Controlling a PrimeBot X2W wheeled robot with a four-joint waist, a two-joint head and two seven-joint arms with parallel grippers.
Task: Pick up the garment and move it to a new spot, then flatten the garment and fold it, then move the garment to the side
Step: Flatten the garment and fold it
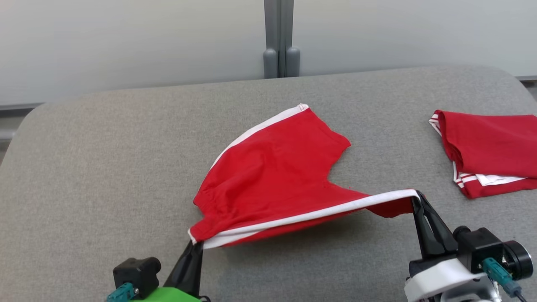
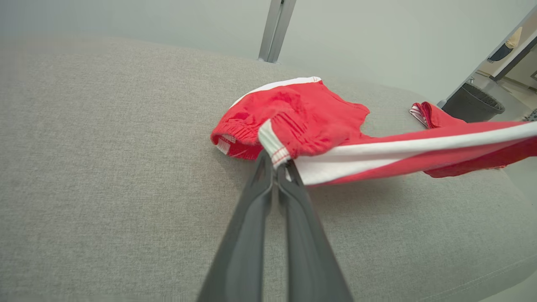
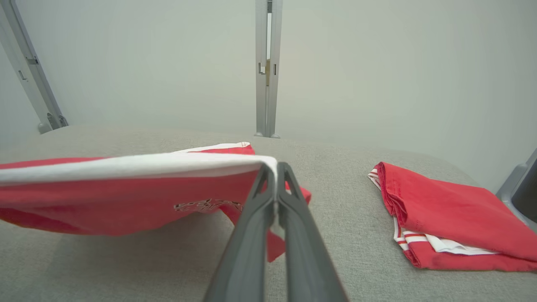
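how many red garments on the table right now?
2. One garment, mid-table, is pinched at both ends by the left end effector and right end effector. A folded garment lies near the table's right side. More could be out of frame.

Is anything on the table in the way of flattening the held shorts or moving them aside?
A folded red garment lies on the table right of the shorts, apart from them; nothing visible blocks the left.
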